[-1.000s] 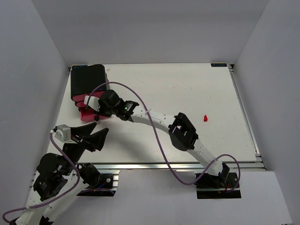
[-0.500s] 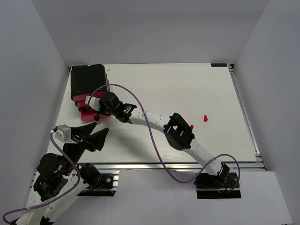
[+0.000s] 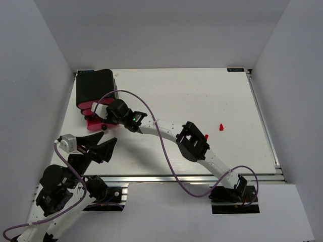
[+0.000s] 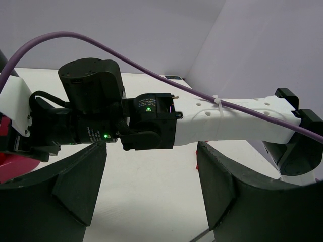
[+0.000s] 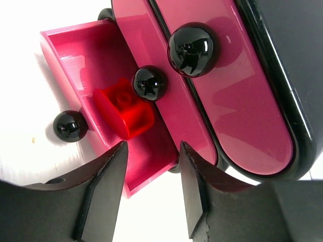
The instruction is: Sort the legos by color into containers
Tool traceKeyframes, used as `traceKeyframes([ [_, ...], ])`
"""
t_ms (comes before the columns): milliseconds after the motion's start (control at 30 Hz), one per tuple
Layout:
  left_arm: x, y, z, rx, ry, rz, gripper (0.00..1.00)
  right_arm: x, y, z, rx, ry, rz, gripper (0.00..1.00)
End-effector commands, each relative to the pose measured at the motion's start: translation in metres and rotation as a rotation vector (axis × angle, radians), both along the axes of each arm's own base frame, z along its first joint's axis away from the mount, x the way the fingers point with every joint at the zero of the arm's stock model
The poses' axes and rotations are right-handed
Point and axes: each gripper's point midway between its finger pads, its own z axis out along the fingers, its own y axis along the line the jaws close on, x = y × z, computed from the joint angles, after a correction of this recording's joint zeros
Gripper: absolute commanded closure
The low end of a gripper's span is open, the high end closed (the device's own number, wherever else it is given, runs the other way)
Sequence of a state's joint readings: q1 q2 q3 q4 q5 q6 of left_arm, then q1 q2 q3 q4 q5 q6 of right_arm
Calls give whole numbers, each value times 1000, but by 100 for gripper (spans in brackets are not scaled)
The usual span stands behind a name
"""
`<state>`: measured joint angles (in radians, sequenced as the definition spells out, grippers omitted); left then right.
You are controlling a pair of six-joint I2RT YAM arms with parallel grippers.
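The right gripper (image 5: pixel 153 164) hangs just over the pulled-out bottom drawer (image 5: pixel 75 50) of the pink stack, its jaws parted and holding nothing. The red brick (image 5: pixel 123 107) lies tilted inside that drawer, just beyond the fingertips, close under the middle drawer's knob (image 5: pixel 150 83) and clear of both fingers. Whether it rests flat on the drawer floor or leans on the side wall I cannot tell. The two upper drawers (image 5: pixel 242 96) sit closed in the black housing (image 5: pixel 298 45). The step looks like the drop-off of a red piece, and it seems all but done. To finish it well, the gripper should lift straight back along its own line with the jaws apart, so that neither finger catches the drawer's rim or drags the brick out. A sideways swing risks knocking the knobs or nudging the housing across the table (image 3: pixel 202 96). Only once well clear should the arm turn toward the next piece: two more red bricks lie on the table, well apart to the right. The left gripper (image 4: pixel 151 156) waits near its base, jaws spread wide with nothing between them, and is best left there, out of the right arm's path.
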<state>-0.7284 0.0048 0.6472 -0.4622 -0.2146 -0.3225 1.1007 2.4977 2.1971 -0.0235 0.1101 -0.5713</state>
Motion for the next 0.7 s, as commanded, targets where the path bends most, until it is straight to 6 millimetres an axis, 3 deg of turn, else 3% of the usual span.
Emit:
traceKeyframes([
  [0,0,-2,1,1,-11,-8,18,2,1,50,104,-30,-18,49],
  [67,0,-3,1,-2,-11,-10,19,0,-3,61,123,-12,-29,53],
  [133,1,-3,0,-2,-11,-11,22,2,-15,63,112,29,-54,68],
  [167,1,-4,0,1,-8,-14,28,-1,-23,74,135,72,-73,74],
  [200,1,-5,0,-2,-8,-17,32,-2,-31,74,132,106,-85,87],
  [233,4,-8,-3,5,5,-17,38,0,-44,71,115,157,-110,94],
  [267,5,-9,-4,8,9,-22,43,-9,-54,91,157,219,-117,99],
  [333,9,-18,-10,32,35,-42,55,-13,-87,67,89,333,-157,100],
  [367,9,-23,-10,41,37,-63,62,-9,-115,71,97,392,-201,100],
  [400,11,-28,-12,55,45,-77,64,-17,-124,69,87,440,-183,100],
  [433,16,-37,-20,86,75,-99,65,-28,-136,67,75,508,-147,100],
  [467,17,-42,-22,102,86,-112,66,-16,-166,91,118,515,-165,100],
  [500,17,-48,-24,115,99,-140,66,-26,-181,74,78,561,-148,100],
  [533,19,-52,-26,126,108,-149,66,-39,-189,77,80,599,-76,100],
  [567,22,-57,-32,147,131,-158,67,-35,-211,96,115,583,-65,100],
  [633,25,-58,-33,153,141,-151,66,-55,-231,82,90,612,16,88],
  [667,26,-56,-33,152,147,-138,67,-65,-238,95,110,584,57,84],
])
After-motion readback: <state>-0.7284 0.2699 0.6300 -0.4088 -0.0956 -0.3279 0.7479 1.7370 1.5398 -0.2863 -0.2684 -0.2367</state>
